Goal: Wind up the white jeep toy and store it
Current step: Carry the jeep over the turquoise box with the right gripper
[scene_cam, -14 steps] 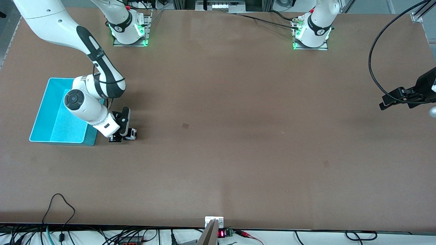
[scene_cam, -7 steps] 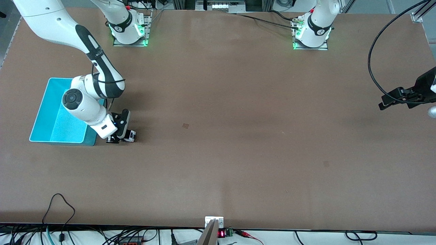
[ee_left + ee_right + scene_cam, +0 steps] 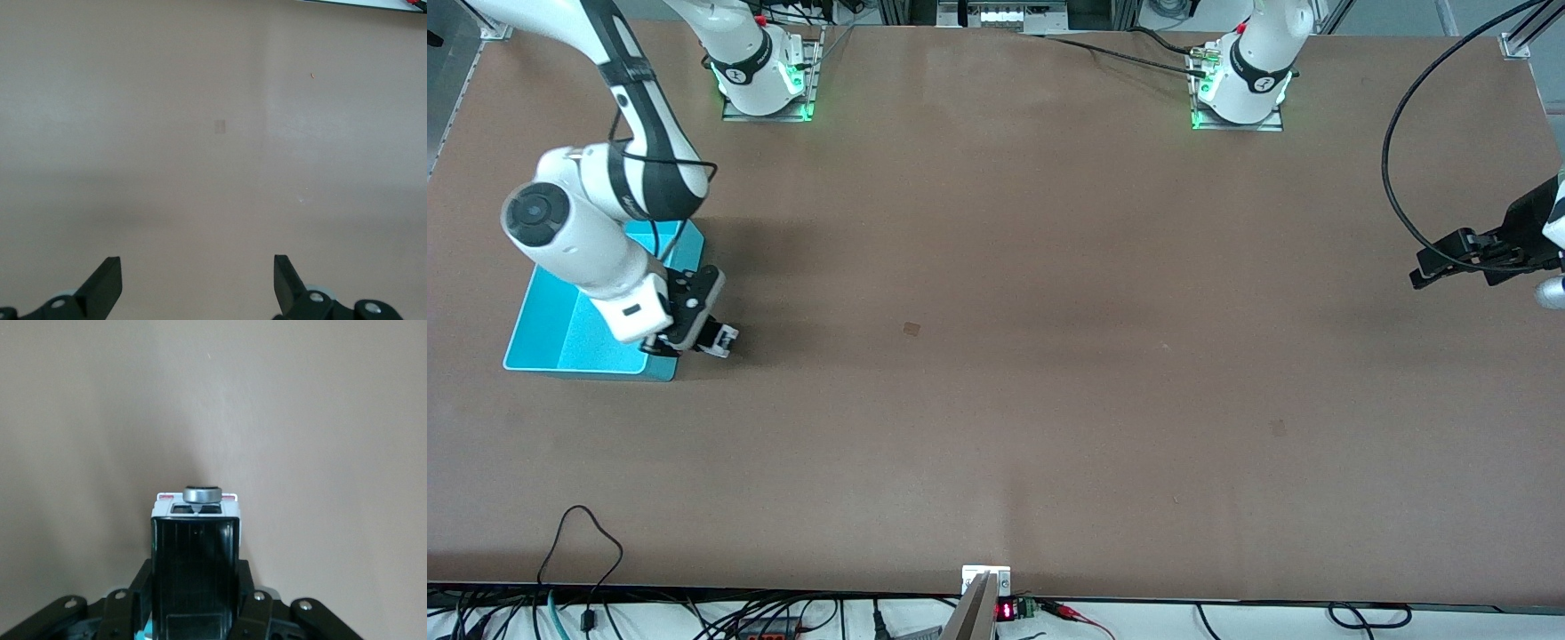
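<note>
The white jeep toy point(image 3: 720, 339), white with a black roof, is held in my right gripper point(image 3: 694, 341), which is shut on it. The gripper holds it up over the corner of the turquoise bin point(image 3: 560, 363), and the toy's end sticks out over the table beside the bin. In the right wrist view the jeep point(image 3: 195, 540) sits between the black fingers point(image 3: 248, 590), its silver spare wheel pointing away from the camera. My left gripper point(image 3: 1427, 268) waits open and empty over the table's edge at the left arm's end; it also shows in the left wrist view point(image 3: 197, 270).
The bin stands at the right arm's end of the table, with my right arm's wrist over it. A black cable point(image 3: 1392, 151) loops above the table by the left arm. Small marks point(image 3: 911, 328) dot the brown tabletop.
My right arm has risen and swung toward the turquoise bin, carrying the jeep from beside the bin to over the bin's corner. The left arm has hardly moved.
</note>
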`<state>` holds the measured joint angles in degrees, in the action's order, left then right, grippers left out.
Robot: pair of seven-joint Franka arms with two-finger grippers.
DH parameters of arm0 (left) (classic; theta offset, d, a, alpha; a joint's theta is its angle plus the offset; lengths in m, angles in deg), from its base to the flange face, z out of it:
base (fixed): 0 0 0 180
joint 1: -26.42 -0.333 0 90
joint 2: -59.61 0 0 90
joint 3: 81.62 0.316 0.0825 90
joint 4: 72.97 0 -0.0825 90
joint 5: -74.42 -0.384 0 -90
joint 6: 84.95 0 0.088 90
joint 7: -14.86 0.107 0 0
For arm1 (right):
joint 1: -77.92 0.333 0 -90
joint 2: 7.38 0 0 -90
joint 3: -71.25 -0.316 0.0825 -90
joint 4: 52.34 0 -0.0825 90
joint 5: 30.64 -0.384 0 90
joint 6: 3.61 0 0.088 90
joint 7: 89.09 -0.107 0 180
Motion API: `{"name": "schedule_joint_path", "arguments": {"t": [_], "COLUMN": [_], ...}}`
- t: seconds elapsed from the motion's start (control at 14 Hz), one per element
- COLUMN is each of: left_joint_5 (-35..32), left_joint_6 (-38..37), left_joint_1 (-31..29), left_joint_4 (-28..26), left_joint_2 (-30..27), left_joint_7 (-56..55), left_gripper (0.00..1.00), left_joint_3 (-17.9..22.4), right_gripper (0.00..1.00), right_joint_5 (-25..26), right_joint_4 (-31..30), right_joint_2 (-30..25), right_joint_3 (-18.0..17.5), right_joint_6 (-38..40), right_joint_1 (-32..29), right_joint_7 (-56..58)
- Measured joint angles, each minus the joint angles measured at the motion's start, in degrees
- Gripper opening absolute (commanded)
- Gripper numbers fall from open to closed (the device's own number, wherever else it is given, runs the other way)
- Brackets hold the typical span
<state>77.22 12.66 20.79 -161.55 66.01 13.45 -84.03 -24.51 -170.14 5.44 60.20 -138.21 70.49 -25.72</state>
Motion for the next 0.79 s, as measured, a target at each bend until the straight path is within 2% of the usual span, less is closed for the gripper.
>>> {"name": "schedule_joint_path", "arguments": {"t": [0.29,0.57,0.79], "left_joint_5": [0.01,0.01,0.01], "left_joint_6": [-0.12,-0.13,-0.13], "left_joint_1": [0.02,0.23,0.0], "left_joint_4": [0.0,0.03,0.03], "left_joint_2": [0.0,-0.01,-0.01], "left_joint_7": [-0.12,-0.38,-0.38], "left_gripper": [1.0,1.0,1.0], "left_joint_3": [-0.42,-1.95,-1.93], "right_gripper": [0.02,0.02,0.01], "right_joint_5": [0.0,0.0,-0.01], "right_joint_4": [-0.67,-0.78,-0.85], "right_joint_2": [-4.61,-5.55,-5.88], "right_joint_3": [0.71,6.52,8.81], "right_joint_6": [3.68,5.67,8.68], "right_joint_1": [-5.01,-6.69,-6.83], "right_joint_7": [-6.25,-18.53,-31.17]}}
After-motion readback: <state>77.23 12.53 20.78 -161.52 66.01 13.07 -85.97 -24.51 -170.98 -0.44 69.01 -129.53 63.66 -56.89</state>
